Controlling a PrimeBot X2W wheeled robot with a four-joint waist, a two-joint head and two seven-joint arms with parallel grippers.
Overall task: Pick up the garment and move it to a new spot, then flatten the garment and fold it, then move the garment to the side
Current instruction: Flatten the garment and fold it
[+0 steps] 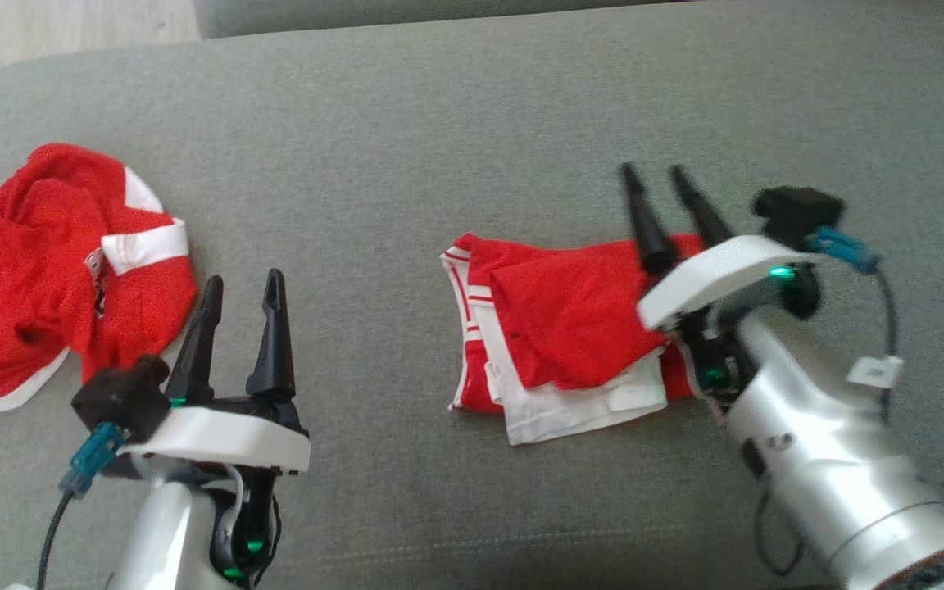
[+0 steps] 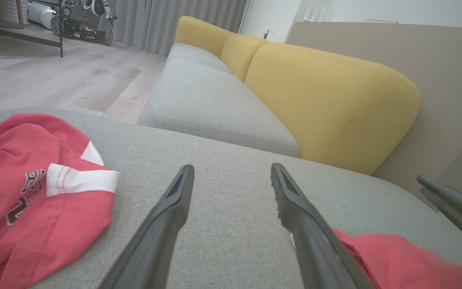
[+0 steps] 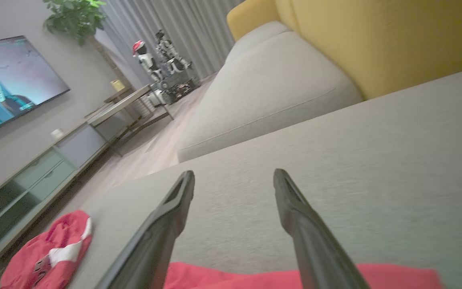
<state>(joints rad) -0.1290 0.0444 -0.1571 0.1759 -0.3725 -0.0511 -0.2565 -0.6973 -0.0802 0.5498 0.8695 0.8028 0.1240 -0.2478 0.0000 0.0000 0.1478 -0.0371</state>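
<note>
The garment [image 1: 570,328], red with white trim, lies folded on the grey cushion right of centre. My right gripper [image 1: 652,170] hovers over its right edge, open, with nothing between its fingers. In the right wrist view that gripper [image 3: 234,173] points past the garment's red edge [image 3: 235,279] toward bare cushion. My left gripper [image 1: 244,279] stands open at the lower left, between the folded garment and a crumpled red one, touching neither. From the left wrist, the left gripper [image 2: 233,167] is open, with the folded garment [image 2: 395,257] at the lower right.
A second red and white garment [image 1: 38,270] lies crumpled at the left edge of the grey cushion [image 1: 439,123]. A grey seat with a yellow backrest [image 2: 327,96] lies beyond. Wooden floor, a TV [image 3: 10,80] and a low cabinet are further off.
</note>
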